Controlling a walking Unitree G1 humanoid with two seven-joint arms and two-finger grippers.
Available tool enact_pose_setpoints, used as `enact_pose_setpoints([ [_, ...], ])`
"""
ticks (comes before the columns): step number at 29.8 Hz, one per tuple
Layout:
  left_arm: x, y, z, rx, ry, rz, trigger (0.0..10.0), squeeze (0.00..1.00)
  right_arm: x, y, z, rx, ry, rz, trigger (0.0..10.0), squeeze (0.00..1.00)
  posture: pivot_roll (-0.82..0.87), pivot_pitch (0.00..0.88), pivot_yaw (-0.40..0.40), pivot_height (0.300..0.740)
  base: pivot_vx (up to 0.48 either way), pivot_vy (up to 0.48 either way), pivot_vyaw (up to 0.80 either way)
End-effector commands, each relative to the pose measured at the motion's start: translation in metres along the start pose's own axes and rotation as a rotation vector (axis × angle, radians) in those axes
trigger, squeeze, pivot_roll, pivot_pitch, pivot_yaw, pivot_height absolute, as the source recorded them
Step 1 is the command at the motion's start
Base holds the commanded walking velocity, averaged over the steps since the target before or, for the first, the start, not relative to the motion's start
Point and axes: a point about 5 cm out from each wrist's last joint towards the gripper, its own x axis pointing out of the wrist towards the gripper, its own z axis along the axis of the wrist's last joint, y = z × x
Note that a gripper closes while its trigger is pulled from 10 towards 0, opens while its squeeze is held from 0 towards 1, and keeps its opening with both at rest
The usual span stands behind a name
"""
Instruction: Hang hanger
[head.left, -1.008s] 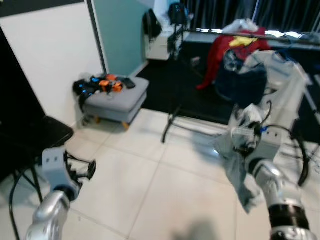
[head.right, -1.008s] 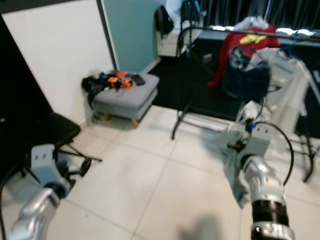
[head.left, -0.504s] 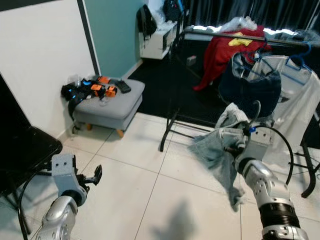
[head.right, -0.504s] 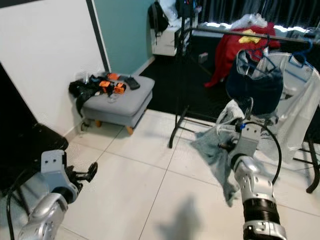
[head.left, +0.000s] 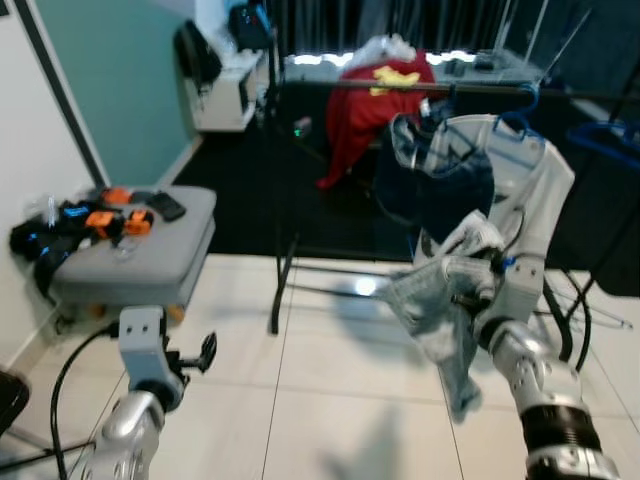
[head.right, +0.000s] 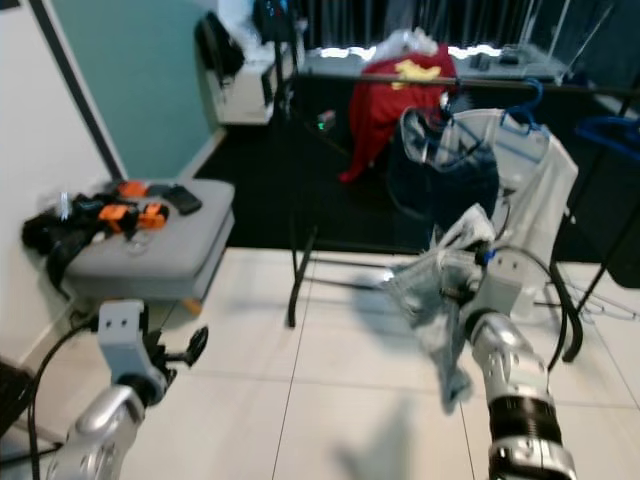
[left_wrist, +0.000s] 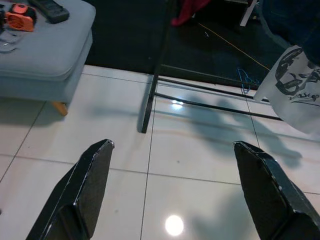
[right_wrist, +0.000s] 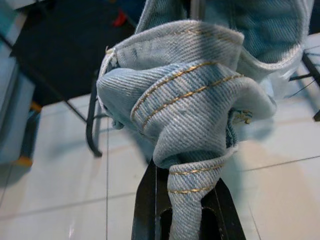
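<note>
1. The right tool (right_wrist: 187, 220) is raised at the right of the scene, its two black fingers pinched on a bunched light-blue denim garment (head.left: 440, 310), which drapes down from it toward the white tiled floor (head.left: 330, 400).
2. In the right wrist view the denim (right_wrist: 195, 95) is wadded just ahead of the fingers, gold stitching showing, with a twisted strip of it clamped between them.
3. The left tool (left_wrist: 172, 200) is held low at the near left, above the floor tiles, its fingers (left_wrist: 90, 185) spread wide apart with nothing between them.
4. A black clothes rack (head.left: 280, 250) stands across the far middle, its rail running to the right.
5. A red garment lies draped behind the rack; on the rail hang a dark navy garment (head.left: 440, 195) and a white shirt (head.left: 535, 190) on a blue hanger (head.left: 522, 105); another blue hanger (head.left: 605, 135) sits at the far right.
6. The denim in the right tool is just in front of the navy garment and white shirt; whether a hanger is inside the denim cannot be told.
7. A grey ottoman (head.left: 135, 265) stands at the left, carrying orange and black items (head.left: 100, 218) and a dark remote-like object (head.left: 165, 205).
8. A teal wall (head.left: 110, 70) lies behind the ottoman.
</note>
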Motion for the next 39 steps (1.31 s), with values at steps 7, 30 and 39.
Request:
enact_pose_setpoints([
  [7, -0.002, 0.006, -0.006, -0.013, 0.024, 0.034, 10.0, 0.00, 0.001, 0.017, 0.005, -0.011, -0.031, 0.084, 10.0, 0.00, -0.11, 0.000, 0.028, 0.736, 0.480, 0.000, -0.54],
  [30, -0.001, 0.010, -0.009, -0.027, 0.036, 0.087, 10.0, 0.00, -0.020, 0.071, -0.009, -0.153, 0.091, 0.571, 10.0, 0.00, -0.11, 0.000, 0.025, 0.736, 0.326, 0.000, 0.00],
  [39, 0.000, 0.010, -0.010, -0.024, 0.041, 0.090, 10.0, 0.00, -0.032, 0.086, -0.006, -0.198, 0.124, 0.721, 10.0, 0.00, -0.12, 0.000, 0.027, 0.736, 0.142, 0.000, 0.00],
])
